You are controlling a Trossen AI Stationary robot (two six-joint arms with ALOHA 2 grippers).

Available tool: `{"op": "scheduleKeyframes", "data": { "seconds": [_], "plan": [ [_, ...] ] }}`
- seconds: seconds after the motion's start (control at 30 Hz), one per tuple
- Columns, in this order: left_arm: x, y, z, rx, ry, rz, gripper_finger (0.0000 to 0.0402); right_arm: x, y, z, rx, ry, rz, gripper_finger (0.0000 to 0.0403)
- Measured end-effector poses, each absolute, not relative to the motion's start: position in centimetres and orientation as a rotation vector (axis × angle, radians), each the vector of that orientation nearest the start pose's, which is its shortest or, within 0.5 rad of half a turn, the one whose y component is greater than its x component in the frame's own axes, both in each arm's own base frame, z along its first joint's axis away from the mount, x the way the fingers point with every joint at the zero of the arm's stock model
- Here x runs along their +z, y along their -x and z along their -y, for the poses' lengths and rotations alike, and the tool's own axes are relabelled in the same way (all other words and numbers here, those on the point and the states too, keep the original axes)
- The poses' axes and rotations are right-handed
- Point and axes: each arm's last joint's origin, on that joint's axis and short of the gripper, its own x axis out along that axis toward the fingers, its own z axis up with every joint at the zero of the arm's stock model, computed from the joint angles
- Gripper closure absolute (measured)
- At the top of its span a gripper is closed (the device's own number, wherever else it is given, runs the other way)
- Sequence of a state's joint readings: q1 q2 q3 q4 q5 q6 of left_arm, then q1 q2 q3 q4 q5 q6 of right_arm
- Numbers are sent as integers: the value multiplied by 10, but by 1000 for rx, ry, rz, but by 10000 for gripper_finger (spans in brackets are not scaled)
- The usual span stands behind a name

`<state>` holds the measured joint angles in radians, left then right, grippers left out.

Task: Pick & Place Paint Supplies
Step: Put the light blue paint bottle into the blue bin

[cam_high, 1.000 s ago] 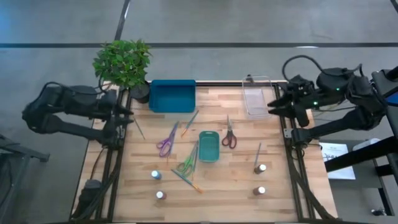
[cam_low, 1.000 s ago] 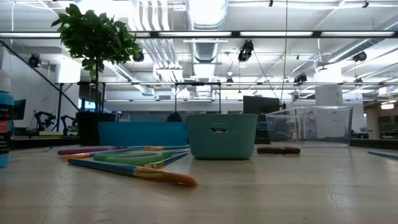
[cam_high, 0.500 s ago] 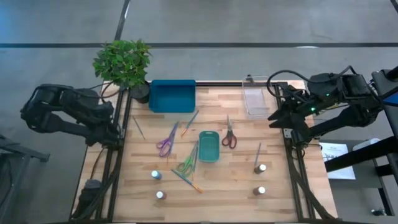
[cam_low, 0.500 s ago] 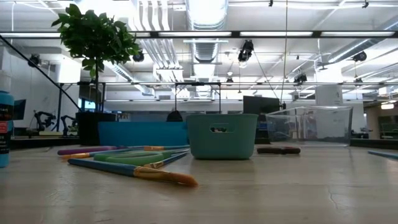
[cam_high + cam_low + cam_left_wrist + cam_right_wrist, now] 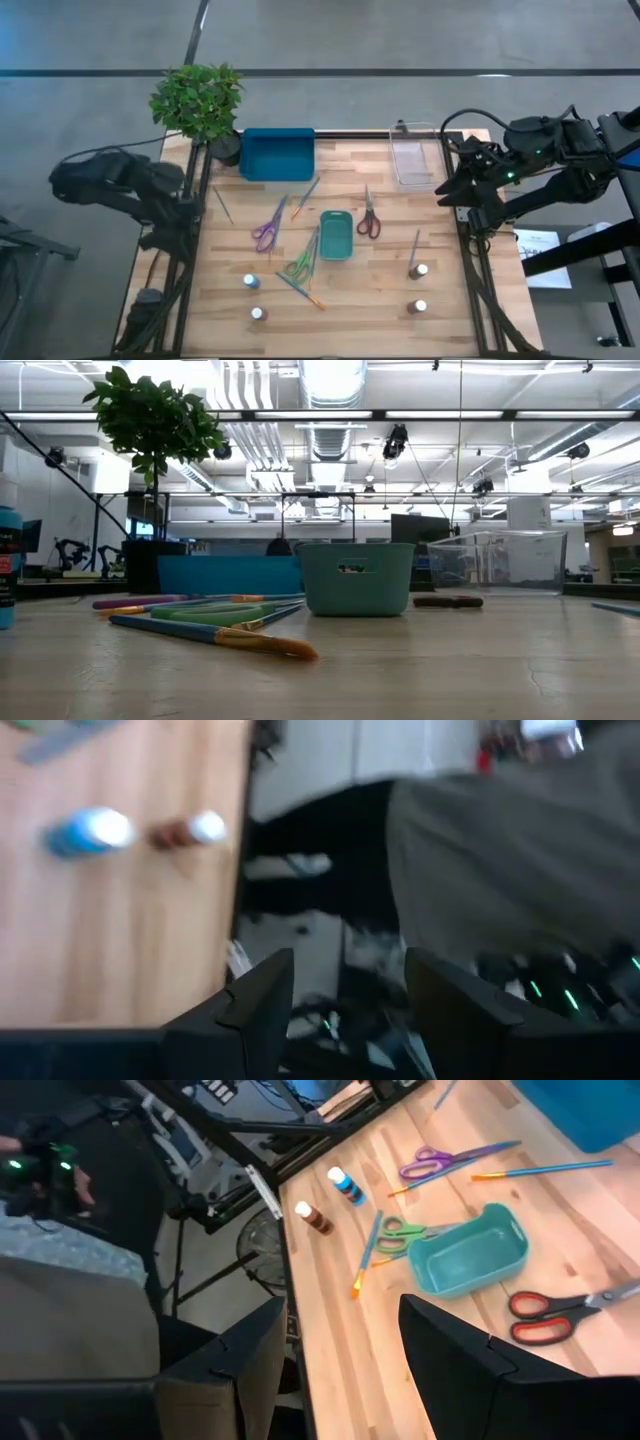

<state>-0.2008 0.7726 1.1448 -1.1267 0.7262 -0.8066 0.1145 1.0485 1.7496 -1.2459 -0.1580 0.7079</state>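
Observation:
Two white-capped pots (image 5: 250,282) (image 5: 258,313) stand near the table's near left, and two more (image 5: 422,270) (image 5: 419,306) at the near right. Purple scissors (image 5: 268,225), green scissors (image 5: 298,263) and red scissors (image 5: 368,218) lie flat around a small teal tray (image 5: 336,235). Thin brushes (image 5: 305,192) (image 5: 300,290) (image 5: 415,245) lie on the wood. My left gripper (image 5: 183,228) (image 5: 348,960) hangs open beyond the table's left edge, holding nothing. My right gripper (image 5: 443,190) (image 5: 340,1305) is open over the right edge, also holding nothing.
A blue bin (image 5: 277,152) and a clear tray (image 5: 413,155) stand along the far edge, with a potted plant (image 5: 200,100) at the far left corner. Black frame rails (image 5: 190,270) run along both sides of the table.
My left gripper has drawn back from the table's left edge, gone toward the near edge and down, and has turned about its wrist. Nothing on the table has moved.

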Motion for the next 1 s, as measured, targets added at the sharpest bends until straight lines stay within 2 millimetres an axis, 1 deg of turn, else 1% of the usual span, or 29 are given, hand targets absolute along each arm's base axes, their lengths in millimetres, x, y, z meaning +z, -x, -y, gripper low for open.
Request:
{"op": "scheduleKeyframes", "data": {
  "seconds": [0.13,0.2,0.27,0.4,0.5,0.6,0.7,0.77,0.87,1.0],
  "plan": [
    [346,-108,66,-692,864,-1138,202,486,-118,-20,70,-710,-623,211],
    [334,-111,81,-725,827,-1138,202,486,-118,-21,72,-716,-625,211],
    [323,-112,96,-701,810,-1103,202,487,-118,-21,75,-720,-625,211],
    [304,-112,123,-620,793,-980,202,487,-117,-21,76,-723,-625,211],
    [292,-113,135,-526,779,-922,202,487,-117,-21,77,-723,-623,211],
    [287,-121,139,-384,724,-845,202,487,-115,-21,78,-723,-620,211],
    [289,-133,144,-321,556,-746,202,487,-114,-21,80,-719,-618,211],
    [293,-144,148,-332,422,-718,202,487,-114,-21,80,-719,-617,211],
    [294,-156,153,-375,220,-774,202,488,-113,-21,78,-729,-616,211],
    [300,-166,156,-381,-17,-921,202,489,-110,-20,80,-737,-608,211]
  ]
}}
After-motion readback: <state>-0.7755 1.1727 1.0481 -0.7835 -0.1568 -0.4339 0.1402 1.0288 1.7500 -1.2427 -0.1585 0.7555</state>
